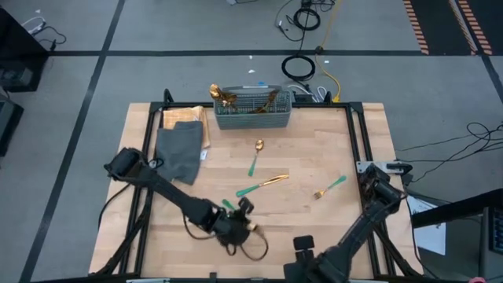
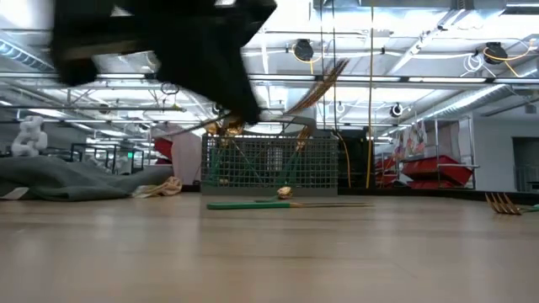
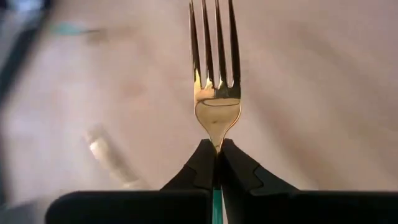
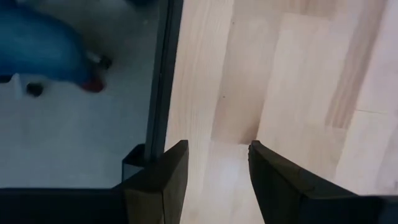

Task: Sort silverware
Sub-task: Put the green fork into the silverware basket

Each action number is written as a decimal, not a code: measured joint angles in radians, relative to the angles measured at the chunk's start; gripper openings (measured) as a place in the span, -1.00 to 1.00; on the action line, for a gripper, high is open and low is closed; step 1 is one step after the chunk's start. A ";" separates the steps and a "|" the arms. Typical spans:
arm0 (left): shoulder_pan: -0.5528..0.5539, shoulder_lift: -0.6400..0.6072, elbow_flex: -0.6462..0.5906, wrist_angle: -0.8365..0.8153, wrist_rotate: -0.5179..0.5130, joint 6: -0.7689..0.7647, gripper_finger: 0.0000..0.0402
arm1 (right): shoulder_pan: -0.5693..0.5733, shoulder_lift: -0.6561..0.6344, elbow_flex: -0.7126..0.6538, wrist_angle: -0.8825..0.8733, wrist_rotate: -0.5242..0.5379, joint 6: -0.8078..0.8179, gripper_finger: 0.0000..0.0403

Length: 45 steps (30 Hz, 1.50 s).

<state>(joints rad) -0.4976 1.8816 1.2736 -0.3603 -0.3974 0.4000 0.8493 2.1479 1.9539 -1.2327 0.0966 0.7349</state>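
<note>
My left gripper (image 1: 240,216) hangs over the table's near middle, shut on a fork (image 3: 215,68) with a gold head and a teal handle. My right gripper (image 4: 217,180) stands open over the table's near edge (image 1: 302,248) with nothing between its fingers. Loose silverware lies flat on the wood: a spoon (image 1: 257,156), a knife (image 1: 263,185) and a second fork (image 1: 330,187). More pieces stand upright in the grey mesh basket (image 1: 253,108) at the far edge. My left gripper pinches the fork's narrow neck (image 3: 217,144), where the gold head meets the teal handle, between its two fingertips (image 3: 199,165). The fork lies along the fingers, tines pointing ahead and handle (image 3: 217,205) running back between them. It is lifted off the table.
A dark grey cloth (image 1: 179,151) lies at the far left on a tan cloth (image 1: 189,118). The table's black frame rail (image 4: 163,81) and the floor beyond it show beside my right gripper. Bare wood lies between the loose pieces and the basket.
</note>
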 joint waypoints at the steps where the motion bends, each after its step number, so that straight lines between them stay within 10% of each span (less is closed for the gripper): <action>1: 0.015 -0.013 0.000 0.025 -0.032 -0.013 -0.94 | 0.015 0.000 0.000 0.000 0.033 0.022 -0.23; 11: 0.209 -0.166 -0.038 0.596 -0.300 0.033 -0.94 | 0.153 0.000 0.000 -0.026 0.435 0.256 -0.23; 26: 0.695 -0.148 -0.139 1.595 0.368 -0.055 -0.94 | 0.234 0.000 -0.110 -0.034 0.587 0.490 -0.23; 45: 0.961 0.101 -0.088 1.825 0.472 -0.193 -0.94 | 0.235 0.000 -0.208 -0.035 0.588 0.633 -0.23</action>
<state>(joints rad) 0.4632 1.9827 1.1851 1.4651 0.0750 0.2073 1.0847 2.1479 1.7462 -1.2682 0.6850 1.3682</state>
